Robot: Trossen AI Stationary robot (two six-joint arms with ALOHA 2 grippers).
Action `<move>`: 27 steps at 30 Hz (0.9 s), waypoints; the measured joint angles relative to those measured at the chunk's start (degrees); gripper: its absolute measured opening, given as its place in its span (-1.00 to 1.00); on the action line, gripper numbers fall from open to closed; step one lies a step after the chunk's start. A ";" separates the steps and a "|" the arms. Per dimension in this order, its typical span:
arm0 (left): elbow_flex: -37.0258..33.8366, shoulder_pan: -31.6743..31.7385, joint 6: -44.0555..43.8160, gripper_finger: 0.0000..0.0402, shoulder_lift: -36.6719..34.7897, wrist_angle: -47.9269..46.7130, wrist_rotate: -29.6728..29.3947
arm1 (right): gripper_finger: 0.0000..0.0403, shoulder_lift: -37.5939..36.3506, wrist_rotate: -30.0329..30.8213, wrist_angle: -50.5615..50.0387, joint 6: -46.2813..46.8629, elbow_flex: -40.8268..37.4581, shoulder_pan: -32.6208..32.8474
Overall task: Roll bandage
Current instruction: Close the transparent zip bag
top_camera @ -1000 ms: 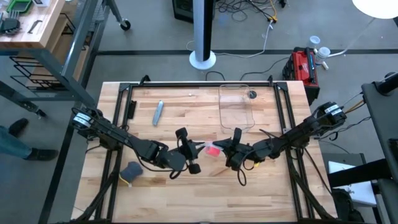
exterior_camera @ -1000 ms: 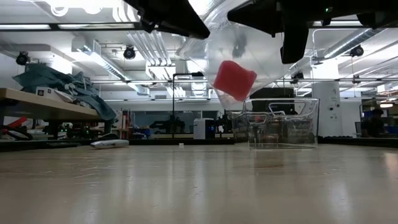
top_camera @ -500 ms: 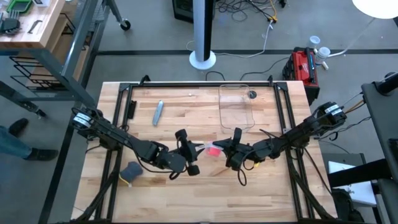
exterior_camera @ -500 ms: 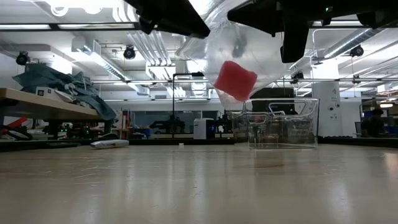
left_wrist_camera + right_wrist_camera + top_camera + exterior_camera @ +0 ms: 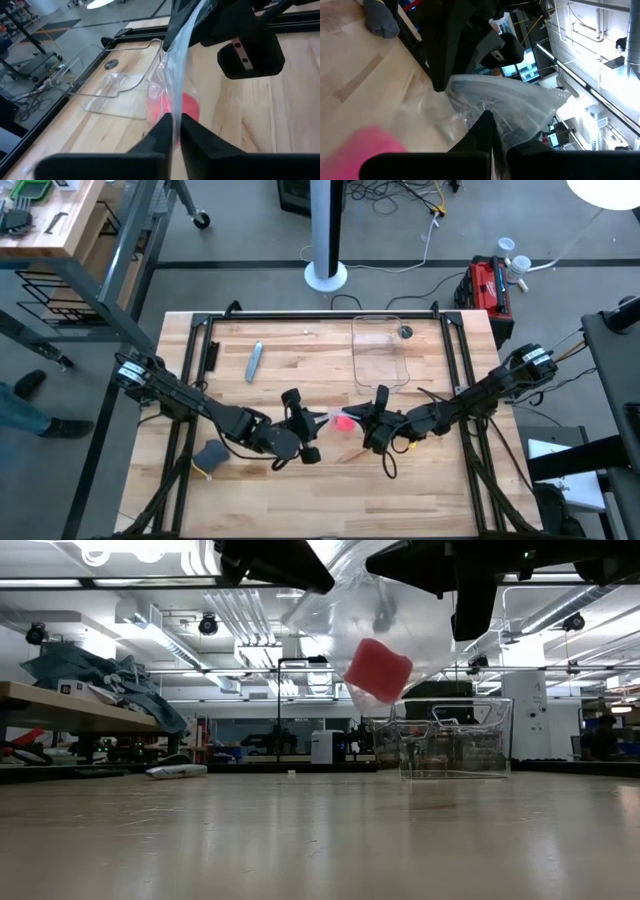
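You have both pincers meeting over the middle of the tabletop, nearer its front edge than its back. The left pincer is closed down thin on an edge of the clear plastic bag, and the right pincer is likewise pinched shut on the bag's crinkled film. The bag hangs between them, lifted clear of the wood. The bandage sits inside the bag as a compact pink-red roll at its lower part, off the tabletop.

Toward the back edge you can see a clear plastic tray. A small silvery object lies toward the back left, and a dark grey-blue lump rests near the front left corner.
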 joint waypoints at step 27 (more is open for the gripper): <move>3.48 0.81 -0.82 -0.41 -5.70 -0.15 -0.20 | -1.00 -8.91 -15.93 -16.90 29.30 0.68 -8.64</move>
